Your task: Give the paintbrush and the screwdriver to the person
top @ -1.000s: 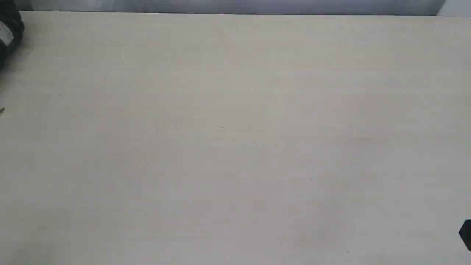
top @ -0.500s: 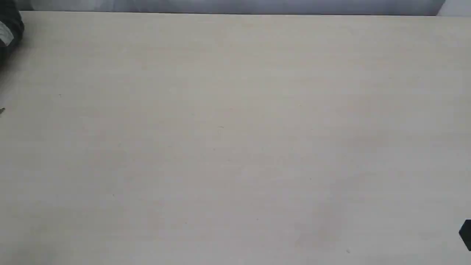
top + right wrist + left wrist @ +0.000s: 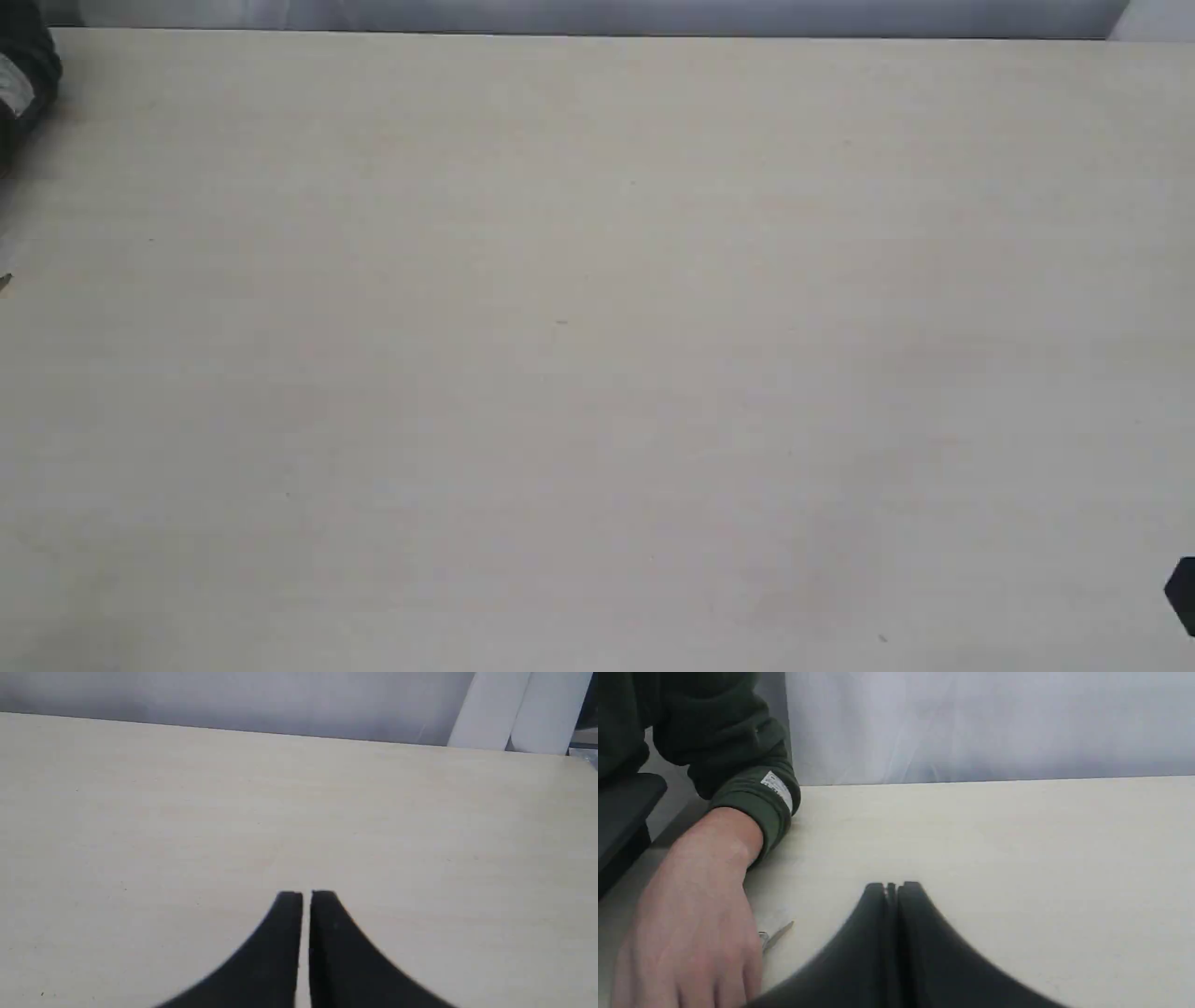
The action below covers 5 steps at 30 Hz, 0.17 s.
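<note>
The person's hand (image 3: pixel 691 914) lies flat on the pale table (image 3: pixel 994 849), its dark green sleeve (image 3: pixel 738 765) above the wrist. A thin pointed metal tip (image 3: pixel 777 934) pokes out from under the fingers; I cannot tell which tool it belongs to. The paintbrush and the screwdriver are otherwise hidden or out of view. My left gripper (image 3: pixel 893 886) is shut and empty, a short way beside the hand. My right gripper (image 3: pixel 306 895) is shut on nothing over bare tabletop. The exterior view catches only the sleeve (image 3: pixel 23 75) at the far left edge.
A black part of the right arm (image 3: pixel 1182 594) shows at the exterior view's right edge. The table's far edge (image 3: pixel 597 35) meets a grey wall. White tubes (image 3: pixel 518 711) stand behind the far corner in the right wrist view.
</note>
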{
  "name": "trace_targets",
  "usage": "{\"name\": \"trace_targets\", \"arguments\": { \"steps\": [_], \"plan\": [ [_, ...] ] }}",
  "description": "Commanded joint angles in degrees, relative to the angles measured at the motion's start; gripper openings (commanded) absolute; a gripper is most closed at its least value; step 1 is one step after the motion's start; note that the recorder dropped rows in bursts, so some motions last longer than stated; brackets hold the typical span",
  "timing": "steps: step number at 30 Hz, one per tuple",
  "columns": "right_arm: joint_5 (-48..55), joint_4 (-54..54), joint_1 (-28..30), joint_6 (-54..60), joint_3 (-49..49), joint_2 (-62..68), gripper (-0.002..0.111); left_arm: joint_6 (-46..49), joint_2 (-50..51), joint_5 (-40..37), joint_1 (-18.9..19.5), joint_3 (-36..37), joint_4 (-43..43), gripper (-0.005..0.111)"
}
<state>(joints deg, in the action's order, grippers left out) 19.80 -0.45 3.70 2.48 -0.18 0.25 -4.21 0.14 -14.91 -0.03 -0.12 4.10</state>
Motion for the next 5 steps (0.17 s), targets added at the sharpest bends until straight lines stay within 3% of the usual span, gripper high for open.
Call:
{"name": "trace_targets", "arguments": {
  "steps": [1,5],
  "plan": [
    [0.0,-0.4,0.2,0.2,0.2,-0.3,0.004,-0.1,-0.1,0.5,-0.3,0.1,-0.1,0.0],
    [0.0,-0.4,0.2,0.2,0.2,-0.3,0.004,-0.1,-0.1,0.6,-0.3,0.1,-0.3,0.0]
  ]
}}
